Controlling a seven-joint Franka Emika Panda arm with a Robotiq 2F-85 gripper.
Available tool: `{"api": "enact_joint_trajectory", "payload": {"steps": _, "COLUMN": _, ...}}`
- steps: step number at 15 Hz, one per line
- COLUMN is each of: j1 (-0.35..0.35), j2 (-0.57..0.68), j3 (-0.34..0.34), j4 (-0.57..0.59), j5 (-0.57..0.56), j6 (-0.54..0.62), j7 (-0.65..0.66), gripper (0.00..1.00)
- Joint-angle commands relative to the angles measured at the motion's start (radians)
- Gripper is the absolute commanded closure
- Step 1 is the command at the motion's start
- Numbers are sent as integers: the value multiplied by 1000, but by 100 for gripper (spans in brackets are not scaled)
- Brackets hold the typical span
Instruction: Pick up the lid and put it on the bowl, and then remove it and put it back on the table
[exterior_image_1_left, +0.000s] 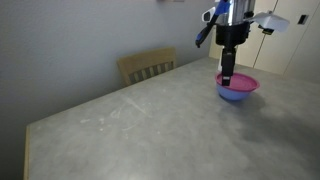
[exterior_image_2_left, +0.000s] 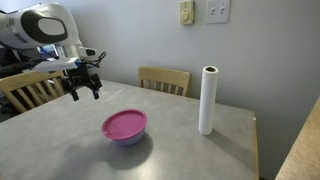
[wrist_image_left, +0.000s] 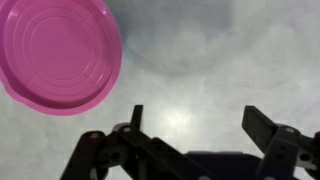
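On the table (exterior_image_2_left: 60, 150), the pink lid (exterior_image_2_left: 125, 122) sits on top of the blue bowl (exterior_image_2_left: 127, 140). The pincer (exterior_image_2_left: 84, 92) hangs in the air off to the side, wide open and holding nothing. I think step 1 is done. Next it must come over the lid's rim, squeeze, and lift it off.

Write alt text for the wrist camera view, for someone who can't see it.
A round magenta lid fills the upper left, seen from above against a grey table. The end effector hangs open and empty at the bottom, not touching the lid.
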Motion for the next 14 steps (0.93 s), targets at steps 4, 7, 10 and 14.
{"api": "enact_joint_trajectory", "payload": {"steps": 4, "j1": -51, "j2": -122, "j3": 4, "j4": -52, "j5": 122, "j6": -83, "j7": -180, "gripper": 0}}
{"api": "enact_joint_trajectory", "payload": {"steps": 7, "j1": -42, "j2": -94, "j3": 1, "j4": -21, "j5": 99, "j6": -77, "j7": -149, "gripper": 0}}
{"api": "enact_joint_trajectory", "payload": {"steps": 10, "j1": -41, "j2": -103, "j3": 1, "j4": -29, "j5": 99, "j6": -77, "j7": -149, "gripper": 0}}
{"api": "enact_joint_trajectory", "payload": {"steps": 14, "j1": -41, "j2": -103, "j3": 1, "j4": -31, "j5": 99, "j6": -77, "j7": -149, "gripper": 0}}
